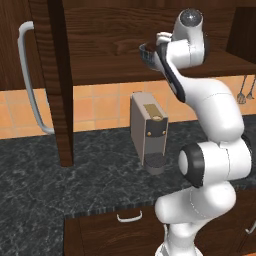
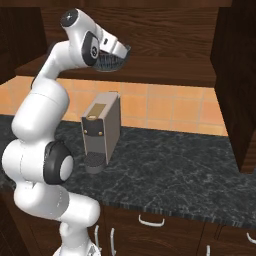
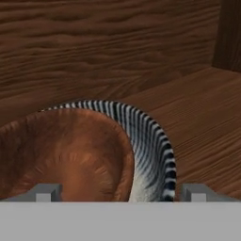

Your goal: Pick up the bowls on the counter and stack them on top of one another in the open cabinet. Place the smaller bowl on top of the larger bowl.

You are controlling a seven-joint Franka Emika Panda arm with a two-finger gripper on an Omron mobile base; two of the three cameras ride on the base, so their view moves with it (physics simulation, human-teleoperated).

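The gripper (image 2: 116, 50) has let go of the smaller bowl (image 2: 111, 61), which rests in the larger one on the shelf of the open cabinet (image 2: 165, 75); its jaws appear open at the rim, which looks tilted. A bump could let the bowl slide off the shelf edge onto the counter (image 2: 170, 165).

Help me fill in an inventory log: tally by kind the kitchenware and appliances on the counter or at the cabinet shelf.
Bowls: 2
Coffee machines: 1
Total: 3
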